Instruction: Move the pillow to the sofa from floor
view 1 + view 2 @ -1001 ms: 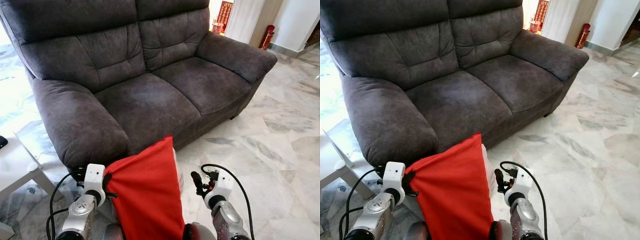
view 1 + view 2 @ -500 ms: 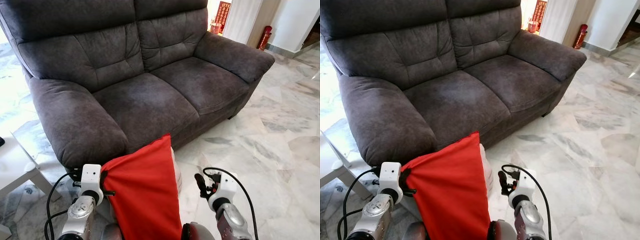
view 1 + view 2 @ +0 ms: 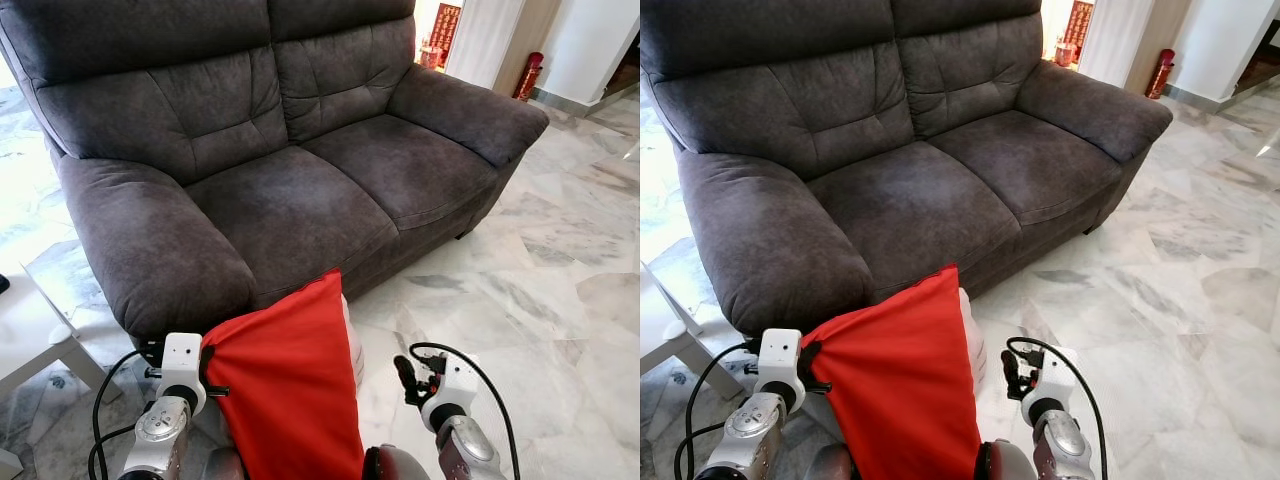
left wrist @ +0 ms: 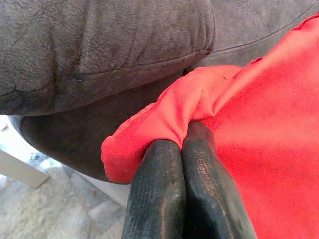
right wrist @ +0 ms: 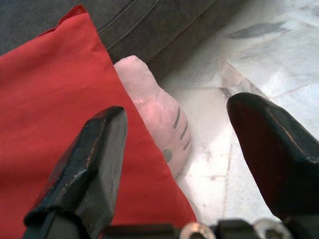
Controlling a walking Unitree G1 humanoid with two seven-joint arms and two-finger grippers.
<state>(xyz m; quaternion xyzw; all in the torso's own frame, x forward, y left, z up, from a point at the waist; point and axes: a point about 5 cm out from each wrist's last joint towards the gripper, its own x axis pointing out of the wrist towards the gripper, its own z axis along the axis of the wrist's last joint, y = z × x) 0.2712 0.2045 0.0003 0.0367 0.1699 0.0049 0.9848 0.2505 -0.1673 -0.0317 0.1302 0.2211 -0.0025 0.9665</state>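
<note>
Left wrist view: left gripper [image 4: 182,149] pinches pillow [image 4: 259,129].

Just beyond the left gripper [image 4: 182,149], the red pillow [image 3: 290,390] runs off the picture's lower edge and hides most of the pink plush [image 5: 159,109] behind it.

The right end effector [image 3: 409,378] has moved slightly sideways, away from the pillow [image 3: 290,385].

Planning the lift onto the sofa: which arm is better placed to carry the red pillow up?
Left. Its end effector is already shut on the red pillow corner beside the sofa; the right end effector hangs open, holding nothing.
</note>
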